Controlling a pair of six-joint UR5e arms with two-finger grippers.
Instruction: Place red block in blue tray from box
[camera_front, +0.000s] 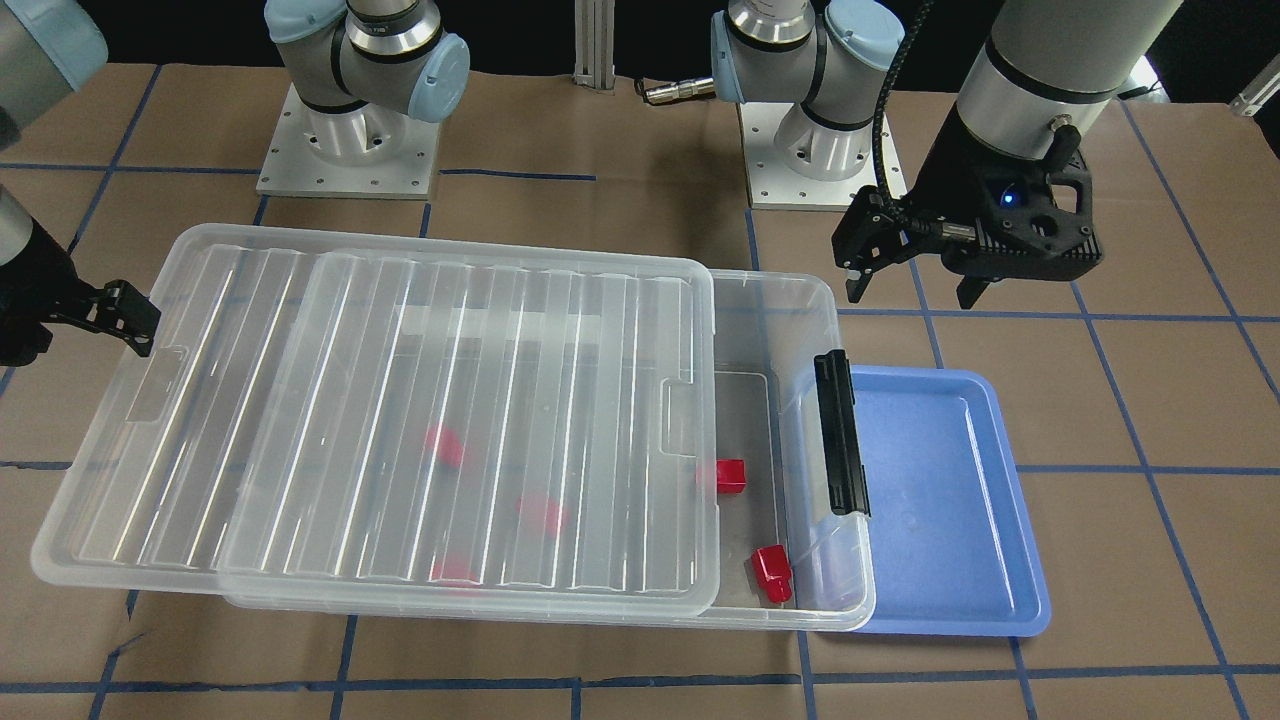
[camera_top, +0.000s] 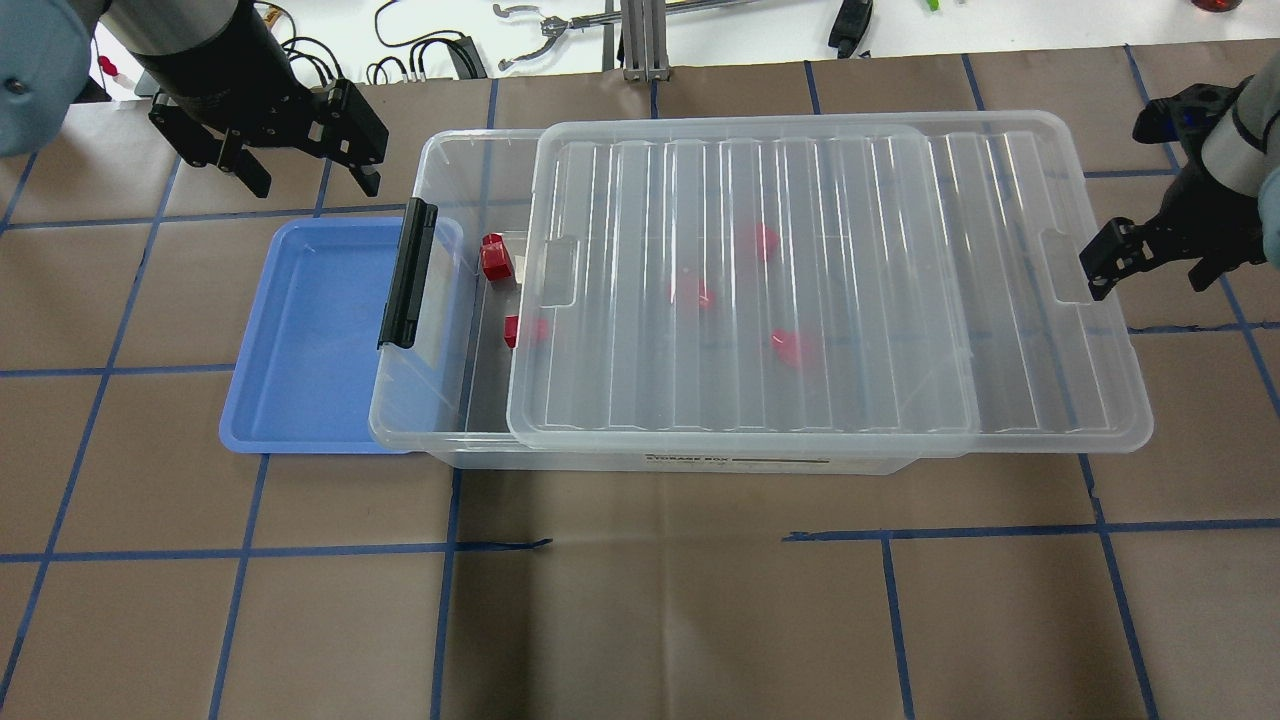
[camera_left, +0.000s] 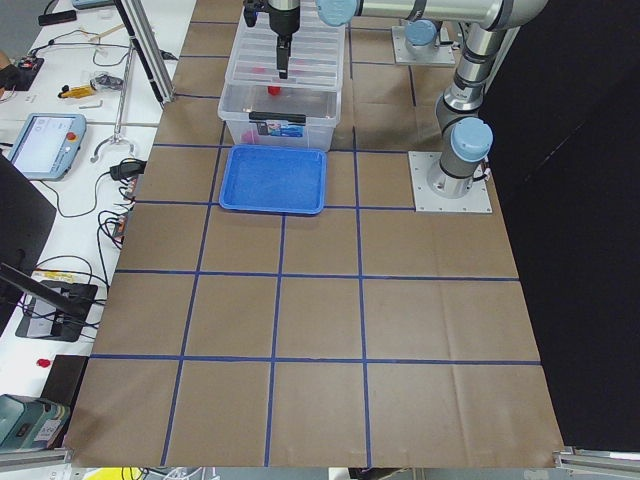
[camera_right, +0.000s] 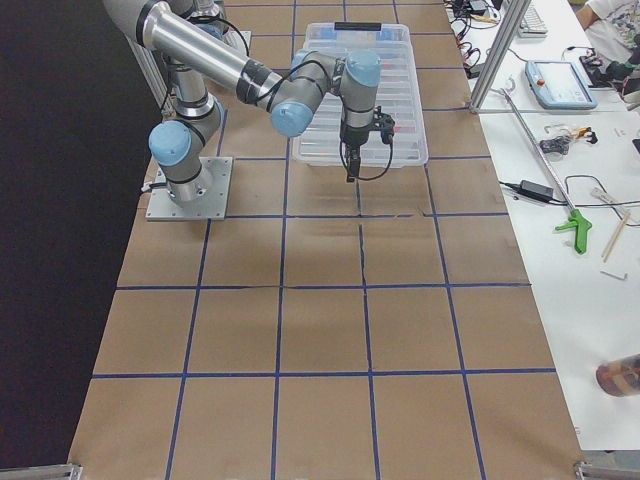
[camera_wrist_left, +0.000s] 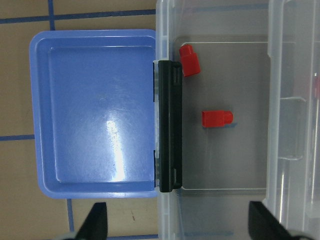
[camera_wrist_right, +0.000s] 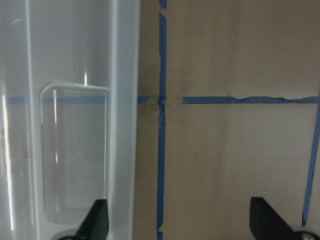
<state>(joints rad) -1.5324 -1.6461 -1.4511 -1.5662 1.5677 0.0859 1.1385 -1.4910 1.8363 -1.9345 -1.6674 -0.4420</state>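
Under the box, blue-taped brown paper

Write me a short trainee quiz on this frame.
1. How many red blocks lie in the part of the box that the lid leaves uncovered?
2. True or false: the blue tray already holds a block.
3. The left gripper is: A) shut on a block, B) open and empty, C) clamped on the lid.

Key: 1) two. 2) false. 3) B.
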